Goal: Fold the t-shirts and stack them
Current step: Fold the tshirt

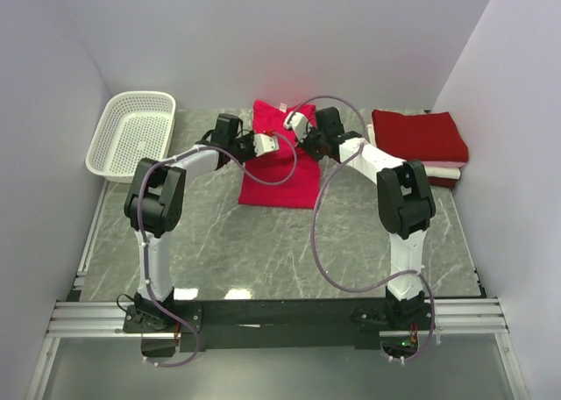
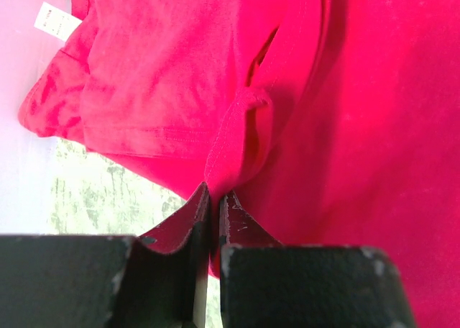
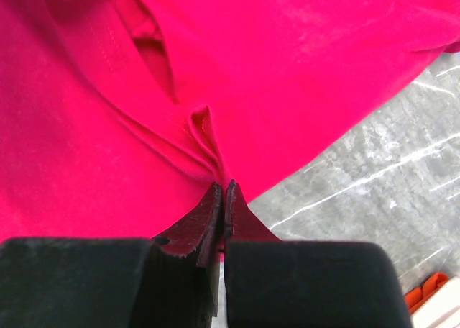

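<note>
Bearing illegible white tag [image 2: 57, 20]: pinkish-red t-shirt [image 2: 359, 126]

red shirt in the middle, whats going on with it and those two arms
Two robot arms are partway through folding the bright pinkish-red t-shirt, which lies as a broad rectangle mid-table. The left gripper and right gripper are each shut on a pinch of its cloth, on opposite sides about midway along its length. At the far right a folded crimson t-shirt sits on a white one. A white lattice basket stands at the far left.
</note>
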Available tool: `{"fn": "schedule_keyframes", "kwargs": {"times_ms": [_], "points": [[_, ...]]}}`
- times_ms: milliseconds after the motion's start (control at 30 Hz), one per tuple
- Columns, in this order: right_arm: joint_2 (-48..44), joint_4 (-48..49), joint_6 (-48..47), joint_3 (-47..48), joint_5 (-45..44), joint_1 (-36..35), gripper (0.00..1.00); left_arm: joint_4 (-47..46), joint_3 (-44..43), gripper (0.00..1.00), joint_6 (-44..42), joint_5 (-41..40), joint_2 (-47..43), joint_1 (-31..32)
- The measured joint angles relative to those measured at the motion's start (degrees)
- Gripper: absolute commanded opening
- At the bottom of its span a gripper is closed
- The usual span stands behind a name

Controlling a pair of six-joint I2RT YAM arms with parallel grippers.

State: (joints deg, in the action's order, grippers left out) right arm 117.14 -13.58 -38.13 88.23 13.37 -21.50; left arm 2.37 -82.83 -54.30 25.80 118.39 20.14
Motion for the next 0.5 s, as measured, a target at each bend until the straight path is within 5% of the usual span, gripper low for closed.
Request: {"fn": "schedule_keyframes", "kwargs": {"times_ms": [133,200,233,300,367,500], "points": [[1.8,-0.3,0.3,2.5,-0.4,0.0,0.0,0.0,-1.8,0.02,0.3,0.0,1.7,0.0],[2.8,-0.7,0.8,3.8,-0.7,0.0,0.16,-0.1,-2.7,0.26,1.1,-0.2,2.4,0.0],[3.2,-0.7,1.3,4.5,-1.1,0.0,0.45,-0.3,-3.1,0.65,1.8,-0.4,2.7,0.0],[4.3,-0.1,3.1,5.7,-2.7,0.0,0.63,-2.3,-3.9,0.97,5.2,-1.9,3.2,-0.1],[4.9,1.4,5.6,6.0,-5.3,0.1,0.73,-5.2,-3.9,1.0,9.7,-3.9,3.3,-0.2],[4.7,3.3,10.1,6.0,-8.2,0.8,0.73,-13.0,0.6,0.99,17.6,-8.0,0.1,-1.4]]}}
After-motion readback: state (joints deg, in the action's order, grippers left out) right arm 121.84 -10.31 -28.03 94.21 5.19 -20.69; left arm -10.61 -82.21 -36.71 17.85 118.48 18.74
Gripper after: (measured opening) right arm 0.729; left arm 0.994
